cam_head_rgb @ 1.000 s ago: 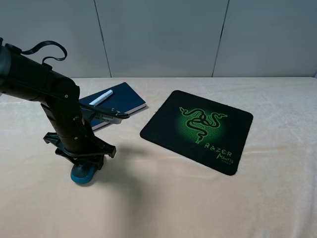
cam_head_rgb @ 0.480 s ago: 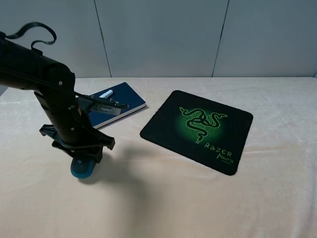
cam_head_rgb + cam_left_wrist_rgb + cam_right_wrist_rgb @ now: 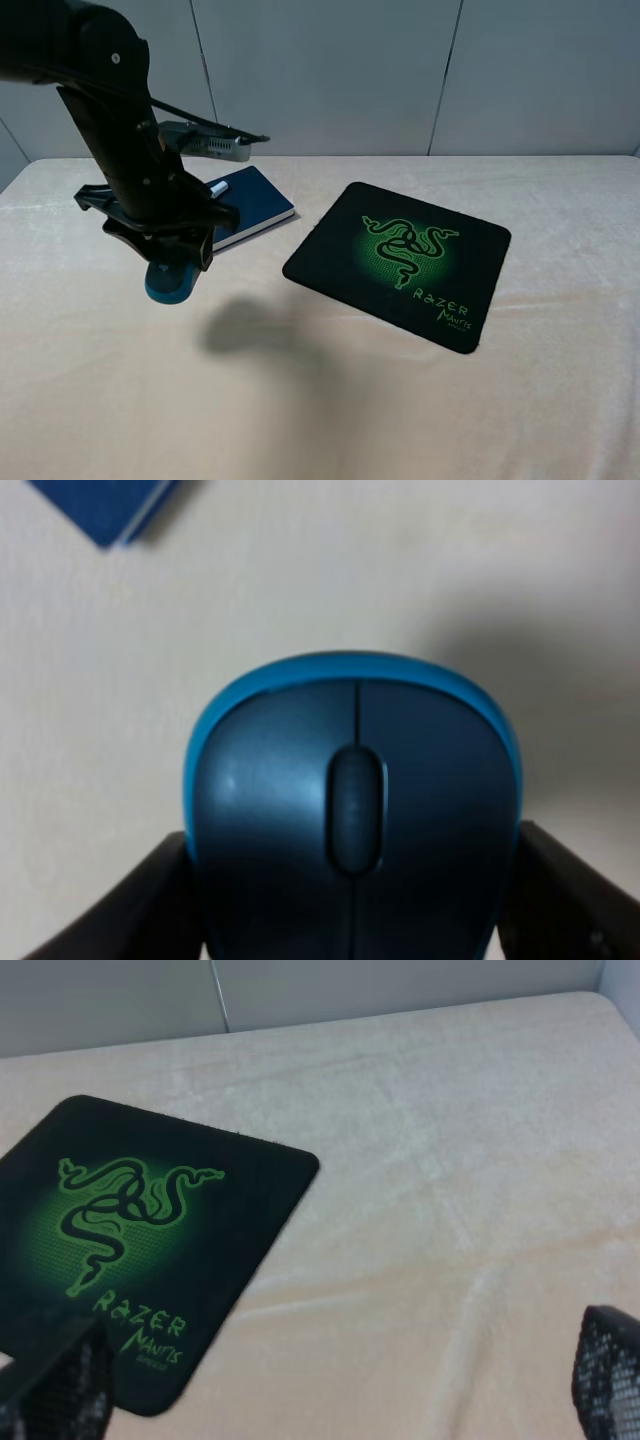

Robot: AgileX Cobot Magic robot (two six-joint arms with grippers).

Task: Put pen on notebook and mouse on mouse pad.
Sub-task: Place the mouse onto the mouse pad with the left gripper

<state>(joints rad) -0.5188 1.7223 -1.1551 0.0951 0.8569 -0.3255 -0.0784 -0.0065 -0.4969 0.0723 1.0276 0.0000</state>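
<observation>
1. The desk (image 3: 420, 400), under a beige cloth, is carrying everything; its side edges are running out of the high view.
2. The left arm (image 3: 110, 110) is leaning over the desk's left half, blocking part of the notebook.
3. The mouse pad (image 3: 398, 260) is lying on the right half; the right wrist view is cutting off its left corner.
4. The notebook (image 3: 255, 200) is lying near the back edge, left of the pad; the left wrist view is catching one corner only.
5. The mouse (image 3: 168, 283) is hanging above the desk in front of the notebook, with the left gripper (image 3: 350, 920) clamping its teal sides. Only the wrist view is showing its scroll wheel.
6. The pen (image 3: 217, 188) is lying on the notebook, mostly hidden behind the arm.
7. The right gripper (image 3: 330, 1390) is appearing only in its own wrist view, fingers spread wide and holding nothing.
</observation>
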